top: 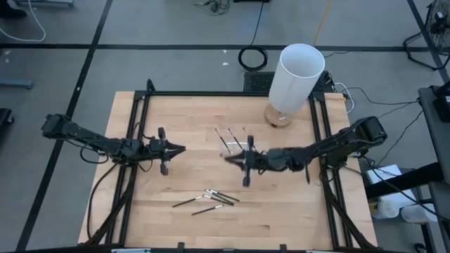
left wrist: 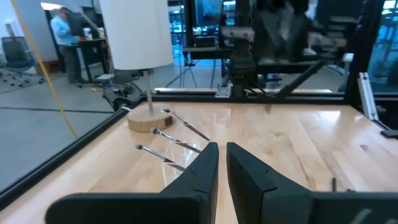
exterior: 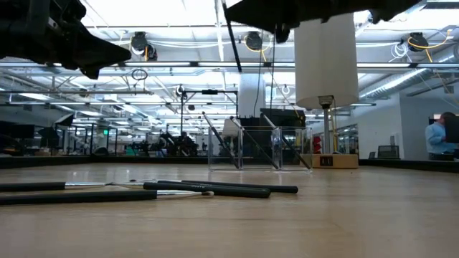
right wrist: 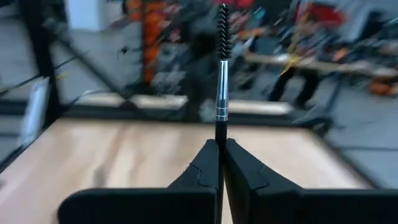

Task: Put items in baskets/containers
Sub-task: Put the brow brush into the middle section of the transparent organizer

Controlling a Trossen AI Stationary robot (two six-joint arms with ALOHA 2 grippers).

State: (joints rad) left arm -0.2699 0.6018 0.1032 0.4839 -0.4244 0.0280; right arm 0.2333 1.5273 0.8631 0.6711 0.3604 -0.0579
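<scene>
Several thin dark sticks (top: 207,199) lie loose on the wooden table near its front edge; the low view shows these loose sticks (exterior: 208,189) close up. The clear tray (top: 235,140) at mid-table holds a few more sticks (left wrist: 171,138), leaning on its walls. My right gripper (top: 228,156) hovers level beside the tray, shut on one stick (right wrist: 221,87) with a silver collar and a spiral brush head. My left gripper (top: 181,149) hangs level left of the tray, its fingers (left wrist: 208,163) a narrow gap apart with nothing between them. My right gripper pinches the stick's dark handle just below the silver collar (right wrist: 220,132) between its two fingertips. The fingers come level from the table's right and lie across the stick. The stick is lifted clear and near upright, brush head above the fingers, handle (exterior: 233,39) hanging below them.
A tall white cylinder (top: 295,74) on a round wooden base (top: 279,117) stands at the table's far right. Black frame rails (top: 137,126) run along the table's sides. Bare wood lies between the tray and the loose sticks. A person (exterior: 437,137) stands far behind.
</scene>
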